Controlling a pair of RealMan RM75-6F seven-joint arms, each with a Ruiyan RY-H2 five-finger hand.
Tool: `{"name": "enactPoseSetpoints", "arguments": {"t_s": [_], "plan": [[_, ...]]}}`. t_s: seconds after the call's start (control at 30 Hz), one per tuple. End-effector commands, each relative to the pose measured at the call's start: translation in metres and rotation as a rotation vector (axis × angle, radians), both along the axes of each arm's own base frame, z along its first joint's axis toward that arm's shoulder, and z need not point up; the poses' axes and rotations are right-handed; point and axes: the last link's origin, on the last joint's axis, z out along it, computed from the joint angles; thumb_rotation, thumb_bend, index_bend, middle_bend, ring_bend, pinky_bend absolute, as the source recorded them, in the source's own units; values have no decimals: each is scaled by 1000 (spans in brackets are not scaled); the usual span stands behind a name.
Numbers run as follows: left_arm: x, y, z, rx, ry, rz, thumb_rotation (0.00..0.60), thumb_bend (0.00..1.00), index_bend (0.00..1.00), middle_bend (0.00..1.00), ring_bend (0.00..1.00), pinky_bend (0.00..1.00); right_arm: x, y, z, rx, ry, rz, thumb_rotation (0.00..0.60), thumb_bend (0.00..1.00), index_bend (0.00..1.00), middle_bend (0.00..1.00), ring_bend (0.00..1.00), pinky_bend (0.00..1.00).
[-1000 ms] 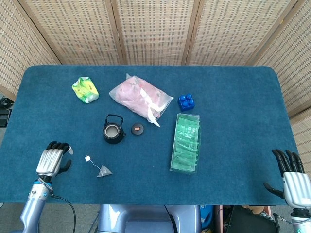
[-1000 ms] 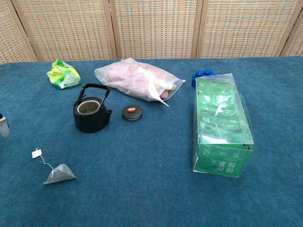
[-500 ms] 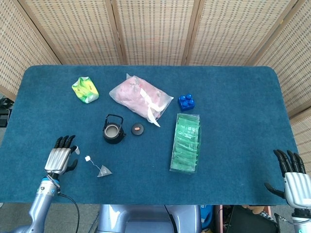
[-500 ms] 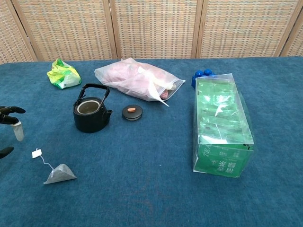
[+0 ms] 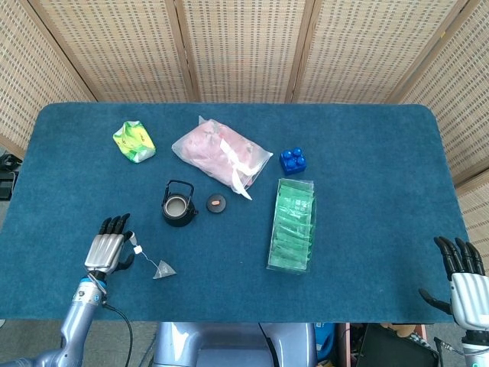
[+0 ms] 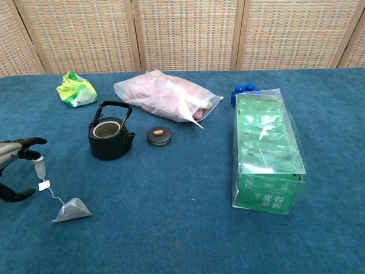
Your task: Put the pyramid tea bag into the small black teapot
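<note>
Pyramid tea bag [image 6: 72, 209]: grey mesh, string w/ white tag, flat on cloth.

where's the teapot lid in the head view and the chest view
Head view: the lid lies left of centre, just right of the black teapot.
Chest view: the lid lies left of centre, again just right of the teapot, in front of the pink bag.
Shared landmark: the open teapot beside it, lid apart from it on the cloth.
</note>
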Motion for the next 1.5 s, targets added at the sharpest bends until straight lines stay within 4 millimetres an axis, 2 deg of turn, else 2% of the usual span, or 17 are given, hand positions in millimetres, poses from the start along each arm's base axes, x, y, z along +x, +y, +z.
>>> {"name": "enactPoseSetpoints", "arguments": {"t_s": [0.03,1.5], "plan": [[1,0,-1,2,3,-4,600,356,450,28,0,0,0,0,0,0,1,-1,600,123,115,197,34,100],[9,4,-13,-21,-36,3,600,360,473,20,0,0,-3,7,4,-12,6,-28,600,123,115,200,34,100]]}}
